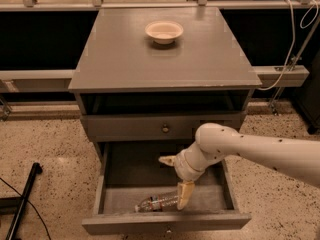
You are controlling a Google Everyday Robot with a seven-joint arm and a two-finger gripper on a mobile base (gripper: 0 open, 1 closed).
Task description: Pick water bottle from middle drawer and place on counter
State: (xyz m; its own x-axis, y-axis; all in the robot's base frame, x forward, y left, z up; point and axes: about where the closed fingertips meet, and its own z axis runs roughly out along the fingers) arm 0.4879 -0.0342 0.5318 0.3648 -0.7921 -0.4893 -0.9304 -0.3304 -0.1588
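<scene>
One pincer (pixel 172 184) by open drawer's (pixel 210 220) front

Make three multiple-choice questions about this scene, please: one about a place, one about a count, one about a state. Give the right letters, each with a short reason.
1. Where is the water bottle?
A. On the floor.
B. In the open drawer.
C. On a shelf.

2. How many bowls stand on the counter?
A. One.
B. None.
C. Three.

3. What state is the gripper in?
A. Shut on the bottle.
B. Holding a bowl.
C. Jaws open, holding nothing.

Answers:
1 B: the bottle lies on its side near the front of the drawer.
2 A: a single pale bowl sits near the back of the counter.
3 C: the gripper is over the drawer with its jaws spread wide, one of them by the bottle's end.
</scene>
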